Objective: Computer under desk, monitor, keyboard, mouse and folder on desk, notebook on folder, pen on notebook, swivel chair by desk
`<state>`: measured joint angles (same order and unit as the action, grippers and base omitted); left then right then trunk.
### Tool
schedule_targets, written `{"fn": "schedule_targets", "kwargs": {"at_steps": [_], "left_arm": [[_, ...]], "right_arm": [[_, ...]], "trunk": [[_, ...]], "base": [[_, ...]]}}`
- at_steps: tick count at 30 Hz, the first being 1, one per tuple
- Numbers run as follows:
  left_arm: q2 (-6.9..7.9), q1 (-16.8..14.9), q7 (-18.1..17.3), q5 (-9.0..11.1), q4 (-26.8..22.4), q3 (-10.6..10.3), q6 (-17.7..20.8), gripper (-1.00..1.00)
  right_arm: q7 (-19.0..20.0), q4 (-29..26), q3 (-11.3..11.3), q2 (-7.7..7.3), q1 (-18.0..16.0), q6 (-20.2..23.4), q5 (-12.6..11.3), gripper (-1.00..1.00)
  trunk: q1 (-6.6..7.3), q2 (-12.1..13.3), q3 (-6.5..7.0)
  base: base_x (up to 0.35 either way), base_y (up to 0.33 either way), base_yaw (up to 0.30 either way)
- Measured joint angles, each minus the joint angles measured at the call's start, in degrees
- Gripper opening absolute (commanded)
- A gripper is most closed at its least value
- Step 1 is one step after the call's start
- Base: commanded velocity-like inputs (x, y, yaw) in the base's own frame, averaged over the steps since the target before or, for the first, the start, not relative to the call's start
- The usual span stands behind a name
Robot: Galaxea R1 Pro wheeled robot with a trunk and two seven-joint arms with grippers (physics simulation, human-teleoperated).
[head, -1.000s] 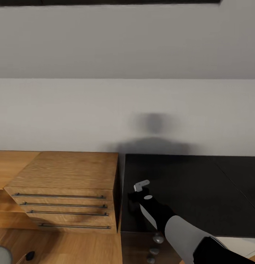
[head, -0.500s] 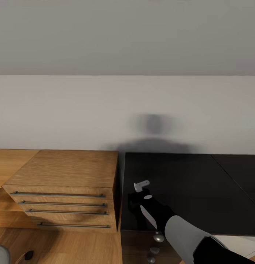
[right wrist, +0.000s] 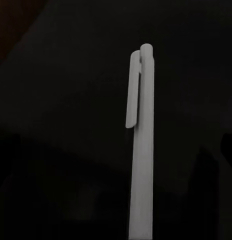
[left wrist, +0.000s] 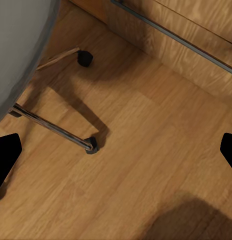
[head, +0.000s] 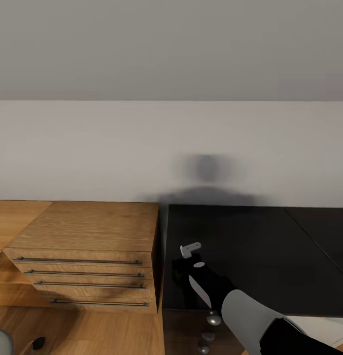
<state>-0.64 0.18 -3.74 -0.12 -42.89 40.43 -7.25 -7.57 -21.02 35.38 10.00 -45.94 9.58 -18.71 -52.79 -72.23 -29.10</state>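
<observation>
- Right claw point(head: 187, 260) is open around the pen point(head: 190, 249). The clip end pokes out past the claw tip, over the near left corner of the black worktop point(head: 270, 256).
- In the right wrist view the pen point(right wrist: 142, 145) runs straight out along the claw axis, clip uppermost, with only dark worktop behind it. The claw tips are too dark there to make out.
- Pen handling, my read: v. light, stiff, smooth, thin, so prone to rolling once let go and to pivoting in the grip. It's ungripped between your open fingers, so watch it doesn't roll when you move.
- Set it down low and flat, not dropped from height; a round barrel will wander, tho the clip may stop the roll.
- Left claw point(left wrist: 116, 155) is spread wide; the black tips sit at opposite edges of the left wrist view, nothing between them. It hangs over the wood floor point(left wrist: 146, 150).
- Swivel chair point(left wrist: 16, 55): grey seat edge, metal star legs and black castors show under the left claw; in the head view it's at the near left corner point(head: 1, 342).
- Wooden drawer cabinet point(head: 87, 256) stands left of the worktop, just beside it.
- Silver knobs point(head: 213, 319) of the desk drawers sit below the near edge, under your right arm.
</observation>
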Motion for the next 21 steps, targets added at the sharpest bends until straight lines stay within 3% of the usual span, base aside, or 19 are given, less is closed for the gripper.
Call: {"fn": "schedule_targets", "kwargs": {"at_steps": [1, 2, 21], "left_arm": [[0.00, 0.0, 0.0, 0.0, 0.0, 0.0, 0.0, 1.00], [0.00, 0.0, 0.0, 0.0, 0.0, 0.0, 0.0, 1.00], [0.00, 0.0, -0.1, 0.0, 0.1, 0.0, 0.0, 1.00]], "right_arm": [[0.0, 0.0, 0.0, 0.00, 0.0, 0.0, 0.0, 1.00], [0.0, 0.0, 0.0, 0.00, 0.0, 0.1, 0.0, -1.00], [-0.1, -0.7, -0.1, 0.00, 0.0, 1.6, 0.0, -1.00]], "trunk": [[0.00, 0.0, 0.00], [0.00, 0.0, 0.00], [0.00, 0.0, 0.00]], "base": [[0.000, 0.000, 0.000], [0.000, 0.000, 0.000], [0.000, 0.000, 0.000]]}}
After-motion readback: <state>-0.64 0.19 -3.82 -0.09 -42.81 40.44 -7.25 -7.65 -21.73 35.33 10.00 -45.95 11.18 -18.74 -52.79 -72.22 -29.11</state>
